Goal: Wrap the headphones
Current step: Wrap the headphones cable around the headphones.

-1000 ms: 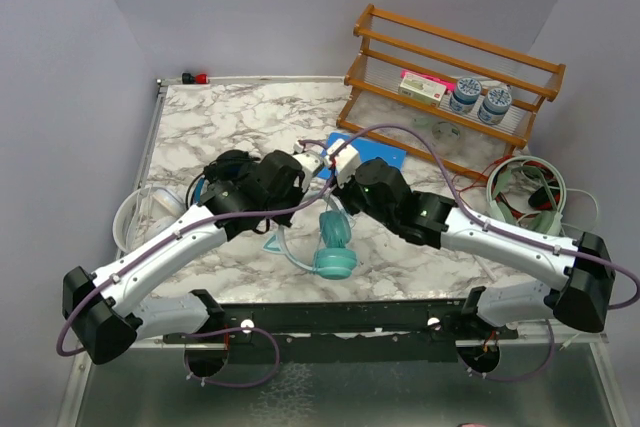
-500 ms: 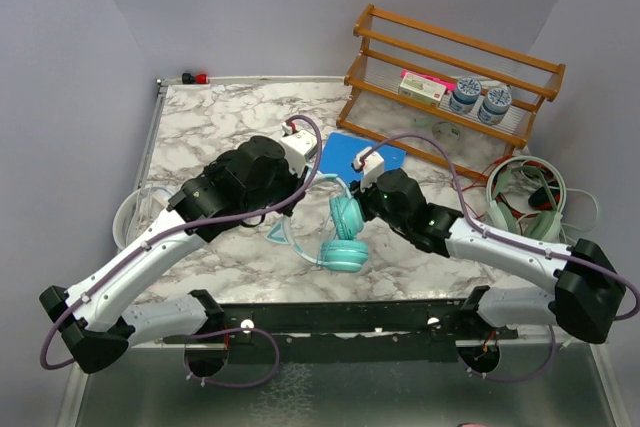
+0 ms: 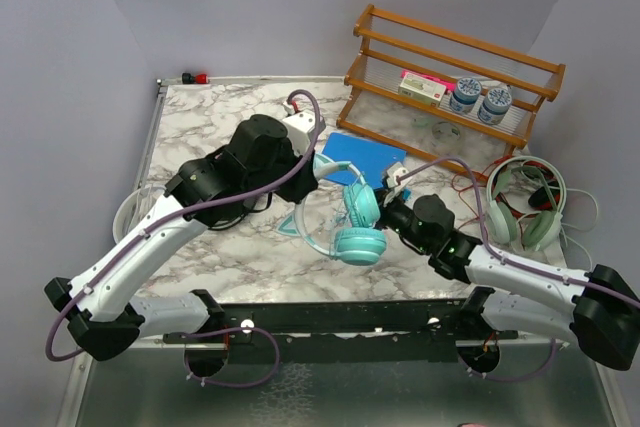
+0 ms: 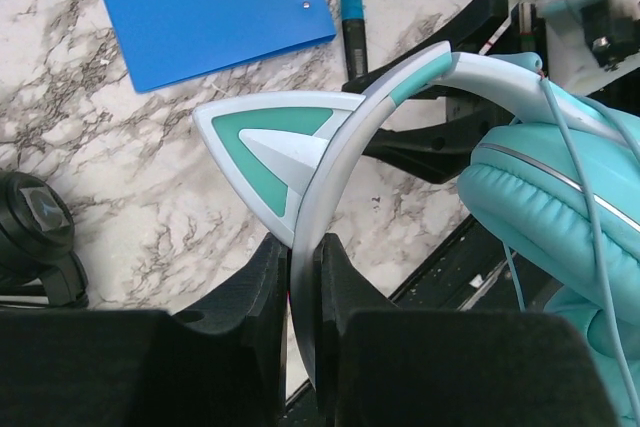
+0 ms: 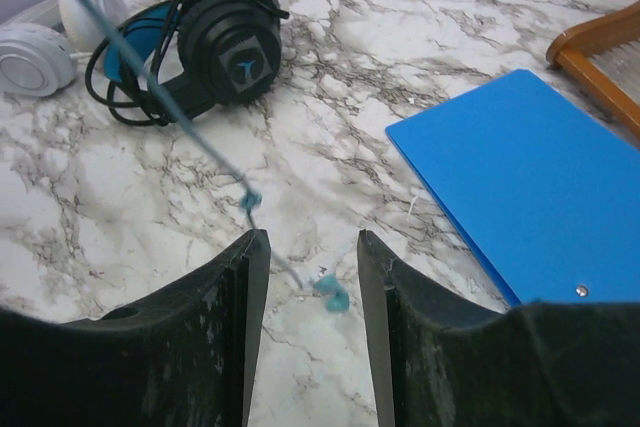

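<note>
Right arm withdrew toward near edge of marble table (image 3: 200, 117), right pincer (image 5: 305, 267) released, empty | left pincer (image 4: 305, 257) grasped teal cat-eared plastic headset (image 3: 358, 242) above table centre | its thin cable (image 5: 170, 104) slanted away just ahead of right pincer.

The left tool (image 4: 305, 259) is swinging farther out across the worktop (image 3: 220, 117), raising the headband and dragging the teal headset (image 3: 352, 222) to the right, while the right tool (image 5: 306, 247) is backing off toward the near edge, its jaws spreading wider.
</note>
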`<state>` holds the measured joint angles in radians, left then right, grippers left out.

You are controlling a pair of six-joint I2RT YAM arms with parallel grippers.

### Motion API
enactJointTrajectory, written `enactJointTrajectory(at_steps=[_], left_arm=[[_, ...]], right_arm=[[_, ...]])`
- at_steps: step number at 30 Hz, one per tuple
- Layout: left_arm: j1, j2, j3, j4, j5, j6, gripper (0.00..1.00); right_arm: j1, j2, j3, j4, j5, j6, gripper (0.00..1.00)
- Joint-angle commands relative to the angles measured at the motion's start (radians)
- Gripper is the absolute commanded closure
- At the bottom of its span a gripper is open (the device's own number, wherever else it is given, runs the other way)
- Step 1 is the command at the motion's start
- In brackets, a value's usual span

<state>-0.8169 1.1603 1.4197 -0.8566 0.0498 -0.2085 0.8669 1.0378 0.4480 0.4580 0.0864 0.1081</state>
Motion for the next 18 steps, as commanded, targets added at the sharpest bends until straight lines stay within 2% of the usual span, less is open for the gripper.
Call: enactJointTrajectory(at_steps=[1, 7, 11, 18], left_arm=[[0.016, 0.032, 0.11, -0.013, 0.083, -0.07, 1.0], [0.03, 0.097, 0.236, -0.079, 0.095, -0.088, 1.0], [0.038, 0.135, 0.314, -0.105, 0.079, -0.1, 1.0], [0.062, 0.189, 0.436, -0.125, 0.088, -0.124, 1.0]], right_arm=[[-0.005, 0.007, -0.04, 0.163, -0.06, 0.001, 0.51], [-0.005, 0.043, -0.068, 0.28, -0.065, -0.04, 0.51], [-0.006, 0.056, -0.081, 0.322, -0.073, -0.039, 0.59], [-0.005, 0.047, -0.12, 0.344, -0.133, 0.001, 0.59]])
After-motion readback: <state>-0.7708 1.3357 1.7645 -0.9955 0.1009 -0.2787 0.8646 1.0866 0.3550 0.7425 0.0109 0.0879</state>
